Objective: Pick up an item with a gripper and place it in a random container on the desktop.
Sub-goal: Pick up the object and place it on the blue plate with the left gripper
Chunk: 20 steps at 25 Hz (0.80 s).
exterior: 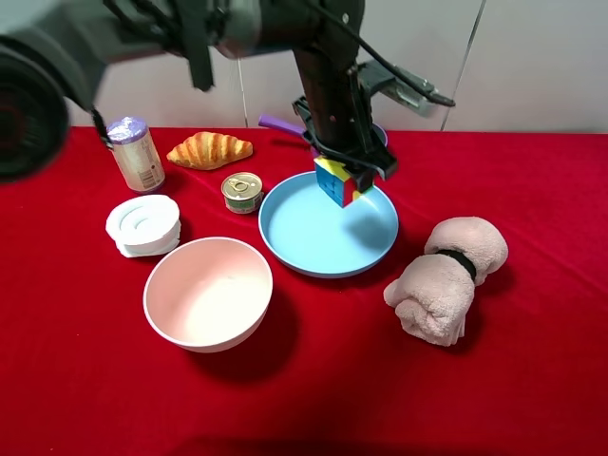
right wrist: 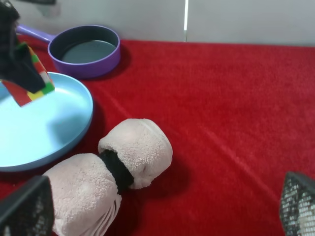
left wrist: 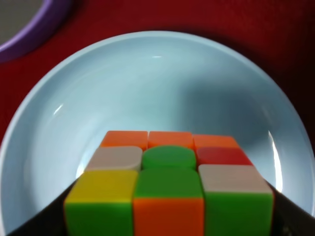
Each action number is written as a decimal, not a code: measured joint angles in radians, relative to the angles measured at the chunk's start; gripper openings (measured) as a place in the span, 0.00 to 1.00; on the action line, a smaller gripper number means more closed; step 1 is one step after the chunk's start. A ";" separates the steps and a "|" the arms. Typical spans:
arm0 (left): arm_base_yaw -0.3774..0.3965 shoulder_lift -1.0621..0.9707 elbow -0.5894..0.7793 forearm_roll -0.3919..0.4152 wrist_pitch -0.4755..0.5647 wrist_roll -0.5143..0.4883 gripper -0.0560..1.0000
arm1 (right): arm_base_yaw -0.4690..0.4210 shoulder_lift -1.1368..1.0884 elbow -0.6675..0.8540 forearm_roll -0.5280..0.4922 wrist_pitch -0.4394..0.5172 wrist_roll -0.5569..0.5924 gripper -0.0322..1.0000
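Note:
My left gripper [exterior: 348, 169] reaches across the middle and is shut on the multicoloured puzzle cube [exterior: 339, 182]. It holds the cube tilted, just above the far side of the light-blue plate [exterior: 309, 242] on the red cloth desktop [exterior: 532, 380]. The left wrist view shows the cube [left wrist: 167, 189] close up over the plate [left wrist: 157, 83]. In the right wrist view the cube [right wrist: 30, 84] hangs over the plate [right wrist: 44, 128]. My right gripper [right wrist: 162, 209] is open and empty, well above the cloth near the towel, and is out of the exterior view.
A pink bowl [exterior: 207, 293] stands in front of the plate. A rolled pink towel [exterior: 446, 277] lies to its right. A purple pan [right wrist: 86, 49] sits behind it. A tin can [exterior: 241, 191], croissant [exterior: 210, 149], white lids [exterior: 142, 223] and a purple-topped tub [exterior: 135, 152] stand at the left.

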<state>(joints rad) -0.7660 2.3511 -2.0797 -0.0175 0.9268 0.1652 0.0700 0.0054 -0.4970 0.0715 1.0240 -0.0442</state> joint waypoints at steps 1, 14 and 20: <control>-0.001 0.014 -0.008 -0.002 -0.001 0.004 0.60 | 0.000 0.000 0.000 0.000 0.000 0.000 0.70; -0.001 0.116 -0.024 -0.004 -0.018 0.012 0.60 | 0.000 0.000 0.000 0.000 -0.001 0.000 0.70; -0.001 0.130 -0.028 -0.005 -0.038 0.012 0.60 | 0.000 0.000 0.000 0.000 -0.001 0.000 0.70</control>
<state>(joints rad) -0.7672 2.4815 -2.1077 -0.0229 0.8885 0.1771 0.0700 0.0054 -0.4970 0.0715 1.0231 -0.0442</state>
